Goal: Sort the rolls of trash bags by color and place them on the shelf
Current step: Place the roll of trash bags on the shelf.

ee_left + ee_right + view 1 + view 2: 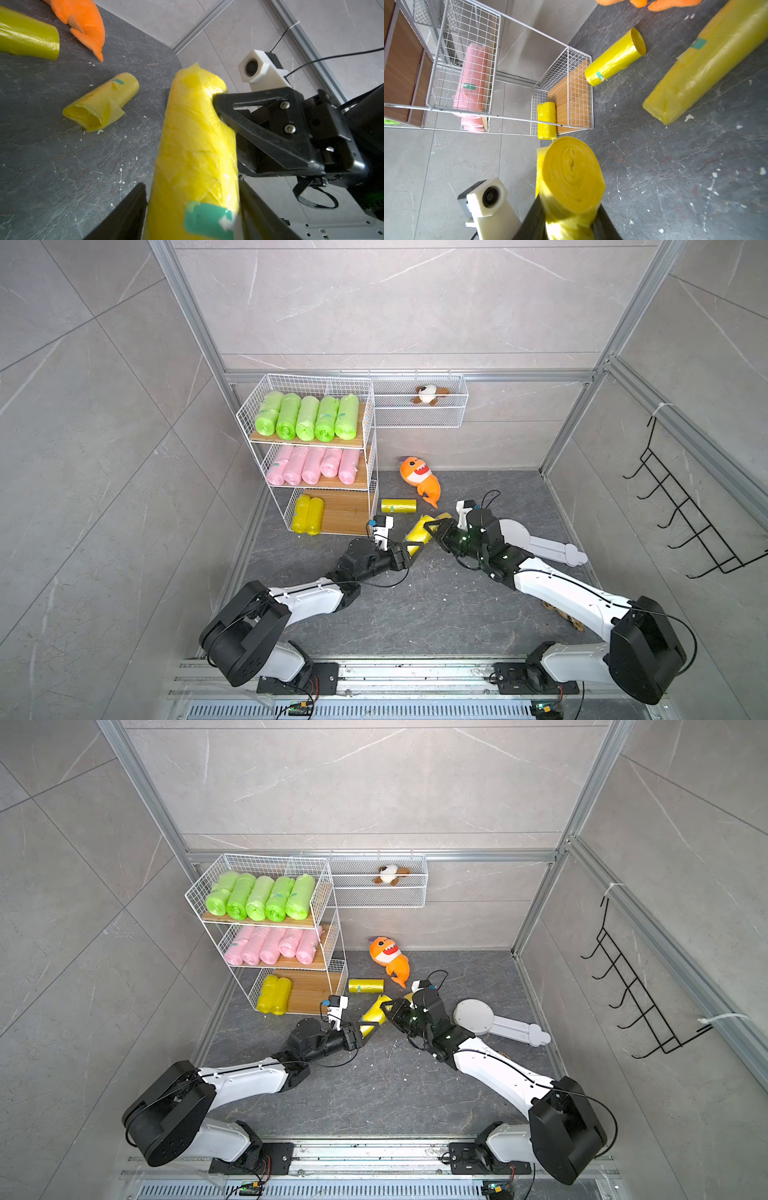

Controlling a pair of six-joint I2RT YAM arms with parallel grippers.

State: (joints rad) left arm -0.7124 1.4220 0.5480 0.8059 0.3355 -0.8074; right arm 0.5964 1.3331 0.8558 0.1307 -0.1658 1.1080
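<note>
The left arm [307, 595] and right arm [557, 585] wear white shells between black joints and bulky black shoulder housings [245, 635]; thin black cables [376, 585] loop alongside; the right gripper [433, 531] shows black triangular fingers [259, 124], silver screws [284, 105] and a white hexagonal wrist camera [259, 68].

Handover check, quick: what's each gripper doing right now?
Left gripper: around the yellow trash bag roll; grip cannot be told.
Right gripper: closed, holding that roll.
</note>
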